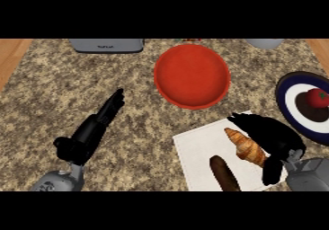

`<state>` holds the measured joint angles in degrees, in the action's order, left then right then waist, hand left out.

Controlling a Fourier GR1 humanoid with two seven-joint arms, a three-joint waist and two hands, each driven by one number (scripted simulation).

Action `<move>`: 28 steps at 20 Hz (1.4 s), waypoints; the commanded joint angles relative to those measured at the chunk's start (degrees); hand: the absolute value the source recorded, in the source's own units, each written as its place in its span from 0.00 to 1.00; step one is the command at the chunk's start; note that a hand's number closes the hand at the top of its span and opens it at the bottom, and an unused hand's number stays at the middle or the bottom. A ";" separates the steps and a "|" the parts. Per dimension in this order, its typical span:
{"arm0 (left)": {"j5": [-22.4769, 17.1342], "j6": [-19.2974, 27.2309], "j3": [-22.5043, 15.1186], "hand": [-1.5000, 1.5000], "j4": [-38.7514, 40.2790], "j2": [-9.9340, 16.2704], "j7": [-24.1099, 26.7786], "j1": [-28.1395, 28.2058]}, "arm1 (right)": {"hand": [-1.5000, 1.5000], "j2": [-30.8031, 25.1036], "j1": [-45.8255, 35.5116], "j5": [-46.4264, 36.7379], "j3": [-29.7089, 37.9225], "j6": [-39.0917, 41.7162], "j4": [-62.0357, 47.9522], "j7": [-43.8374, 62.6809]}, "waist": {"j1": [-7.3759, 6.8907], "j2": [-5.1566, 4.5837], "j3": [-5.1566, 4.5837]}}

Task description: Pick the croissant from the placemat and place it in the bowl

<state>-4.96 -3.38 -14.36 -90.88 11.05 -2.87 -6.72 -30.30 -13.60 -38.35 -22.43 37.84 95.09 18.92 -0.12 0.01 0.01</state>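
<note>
A golden croissant [245,146] lies on the white placemat [200,152] at the lower right. My right hand [272,134] arches over its right side, fingers curved above the far end and thumb hanging down at the near end; whether they touch it I cannot tell. The red bowl [192,76] stands empty beyond the placemat, near the counter's middle back. My left hand [94,128] rests open at the lower left, fingers straight and pointing away.
A dark brown sausage-like piece [224,173] lies on the placemat beside the croissant. A blue-rimmed plate [286,105] with a red tomato [319,97] sits at the right edge. A grey appliance [106,45] and a grey item [264,43] stand at the back.
</note>
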 commanded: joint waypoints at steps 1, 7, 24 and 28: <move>0.50 -0.78 2.25 0.50 2.93 -1.57 -0.23 -3.51 | 0.00 2.33 -1.61 -5.47 0.09 -2.81 -7.99 -3.78 | -0.03 -0.08 0.00; 2.41 -2.09 2.63 0.50 -0.12 -2.51 -2.53 -1.55 | 0.00 2.57 -1.64 -8.52 3.65 -1.53 -12.93 -10.11 | -0.01 -0.03 -0.01; 2.50 -8.95 7.71 0.50 1.10 -1.71 2.51 1.73 | 1.00 10.79 -4.19 -17.35 6.58 -12.52 -22.54 -21.20 | -0.13 -0.01 -0.01; 7.49 -3.59 5.42 0.50 5.25 -7.36 -0.23 -4.56 | 1.00 11.82 -2.48 -18.78 7.47 -13.41 -20.20 -21.58 | 0.20 -0.02 -0.01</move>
<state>0.31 -8.66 -8.61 -88.97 6.27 -2.58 -7.50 -20.25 -16.21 -55.69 -15.57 25.25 74.58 -2.68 -0.11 0.11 -0.13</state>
